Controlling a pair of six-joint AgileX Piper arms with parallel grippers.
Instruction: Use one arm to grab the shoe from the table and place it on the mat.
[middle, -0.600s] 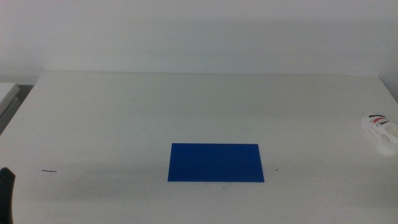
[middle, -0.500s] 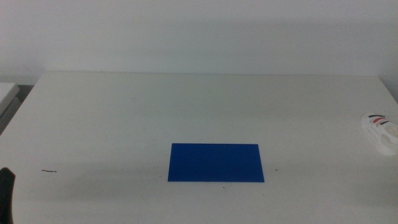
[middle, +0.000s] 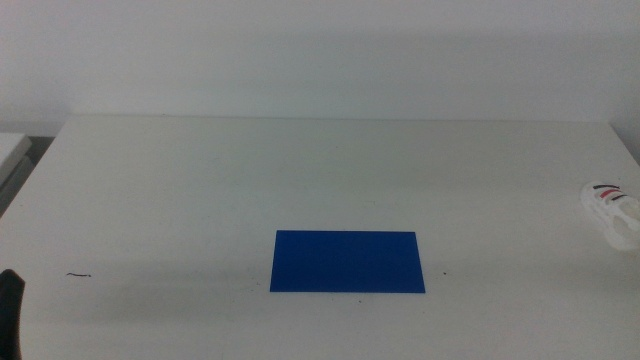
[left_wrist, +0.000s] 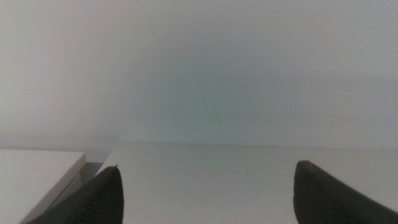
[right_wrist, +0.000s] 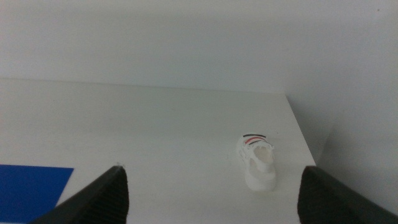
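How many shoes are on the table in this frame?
1. The shoe sits near the table's right edge, well right of the blue mat and not touching it. No other shoe is in view.

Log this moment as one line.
small white strapped shoe: table's right edge, ungrasped | dark blue flat mat: bare | left gripper: open | right gripper: open

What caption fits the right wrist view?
Open right gripper faces a white shoe near the table edge, blue mat aside.
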